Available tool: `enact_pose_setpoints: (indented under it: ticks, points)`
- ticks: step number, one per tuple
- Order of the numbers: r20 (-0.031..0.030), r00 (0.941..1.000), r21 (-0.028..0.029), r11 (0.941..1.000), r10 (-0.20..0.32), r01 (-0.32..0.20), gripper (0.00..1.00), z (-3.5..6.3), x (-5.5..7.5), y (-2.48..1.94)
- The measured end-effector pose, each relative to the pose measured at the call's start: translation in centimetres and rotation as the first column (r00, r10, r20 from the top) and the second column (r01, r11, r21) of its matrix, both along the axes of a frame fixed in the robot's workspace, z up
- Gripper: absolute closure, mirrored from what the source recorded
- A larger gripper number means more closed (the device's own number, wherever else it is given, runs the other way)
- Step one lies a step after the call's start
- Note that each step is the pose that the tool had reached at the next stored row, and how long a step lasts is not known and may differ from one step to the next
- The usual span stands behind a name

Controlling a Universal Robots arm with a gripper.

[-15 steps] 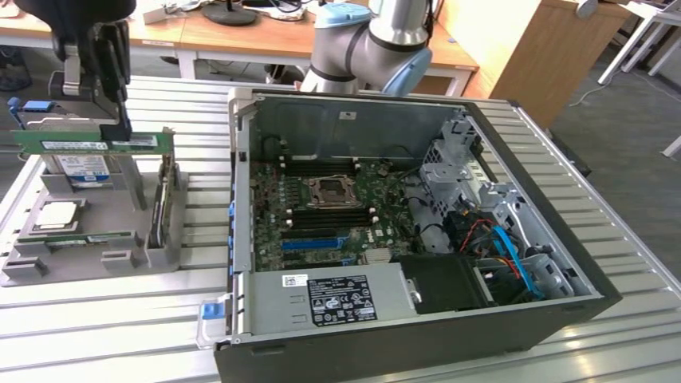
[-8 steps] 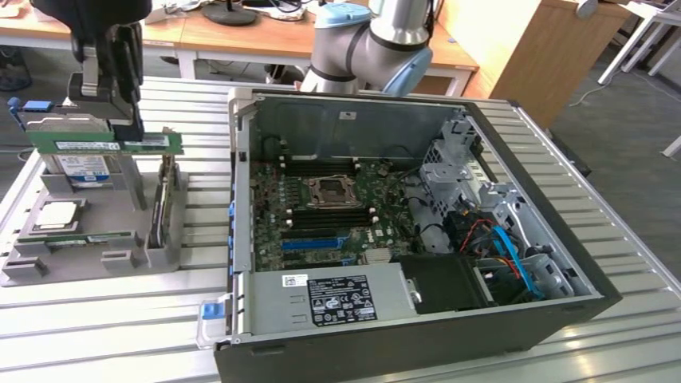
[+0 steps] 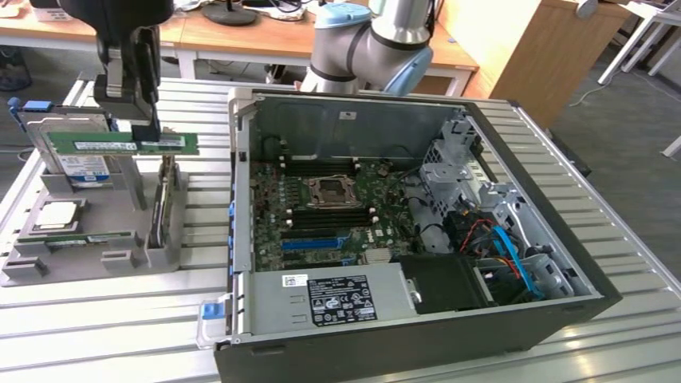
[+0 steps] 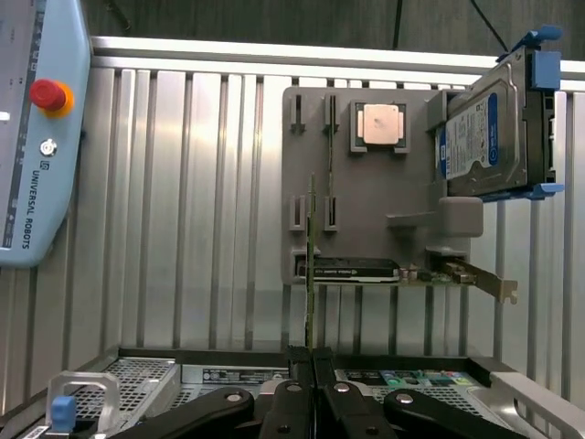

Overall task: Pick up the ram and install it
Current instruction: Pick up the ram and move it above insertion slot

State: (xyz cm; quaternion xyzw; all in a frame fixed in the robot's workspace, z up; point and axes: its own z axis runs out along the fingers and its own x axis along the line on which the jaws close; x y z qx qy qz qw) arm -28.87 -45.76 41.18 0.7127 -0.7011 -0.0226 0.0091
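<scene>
One ram (image 3: 107,144) stick, gripper (image 3: 149,137) clamped tight on its top edge, hanging level just above the gray parts holder (image 3: 91,243), near the holder's hard drive (image 3: 85,169).

No lid on the open case (image 3: 352,128), so it's a clear drop onto the motherboard (image 3: 330,199). Crowding inside: drive cage (image 3: 452,171) on the exterior view's right, power supply (image 3: 319,299) and black shroud (image 3: 447,283) along the near edge, red and blue cables (image 3: 500,243). Bare strip of slatted table (image 3: 204,239) between case and gray holder (image 3: 117,259). The ram (image 3: 96,144) pinched in the gripper (image 3: 147,137) hangs clear above the holder, with the upright hard drive (image 3: 80,163) standing beyond it at the holder's end.
</scene>
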Motion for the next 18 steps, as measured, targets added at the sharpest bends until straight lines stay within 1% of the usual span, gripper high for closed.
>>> enact_pose_setpoints:
  ticks: [18]
  points:
    - [0.0, 1.0, 0.0, 1.0, 0.0, 0.0, 0.88, 0.0, 4.1, 0.0]
